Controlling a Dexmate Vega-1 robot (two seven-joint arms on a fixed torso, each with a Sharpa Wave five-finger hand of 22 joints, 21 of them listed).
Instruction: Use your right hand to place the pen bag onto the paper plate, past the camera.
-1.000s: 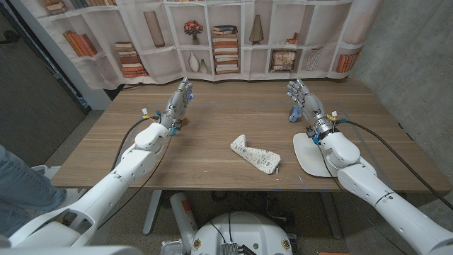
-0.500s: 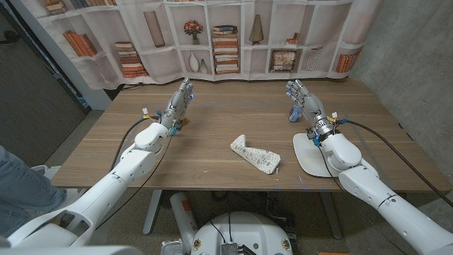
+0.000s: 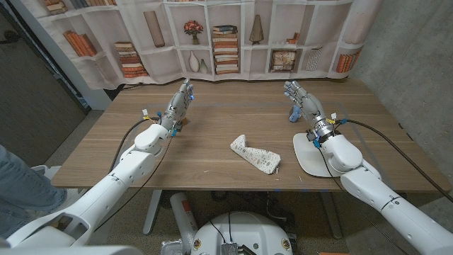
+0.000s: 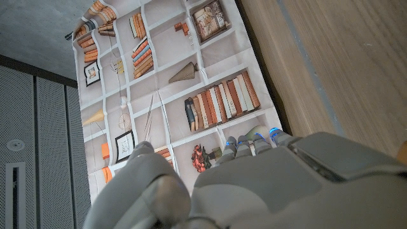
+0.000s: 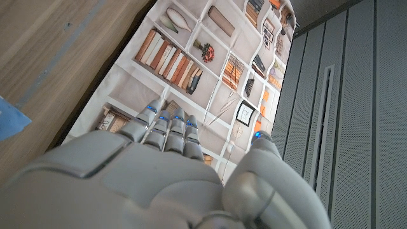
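Note:
The pen bag (image 3: 255,156), a white patterned pouch, lies on the table near the middle, towards the front edge. The white paper plate (image 3: 308,157) sits to its right, partly under my right forearm. My right hand (image 3: 300,98) is raised over the table beyond the plate, its fingers apart and holding nothing; its back (image 5: 152,178) also shows in the right wrist view. My left hand (image 3: 180,101) is up at the far left of the table, fingers straight and empty, with its back (image 4: 254,184) seen in the left wrist view.
A small blue object (image 3: 294,115) lies on the table just beside my right hand and shows as a blue corner (image 5: 9,119) in the right wrist view. A small brown item (image 3: 184,122) sits by my left wrist. A bookshelf-print curtain (image 3: 233,35) hangs behind the table.
My right hand has edged slightly left and farther from the plate. The pen bag, the plate and my left hand have not moved.

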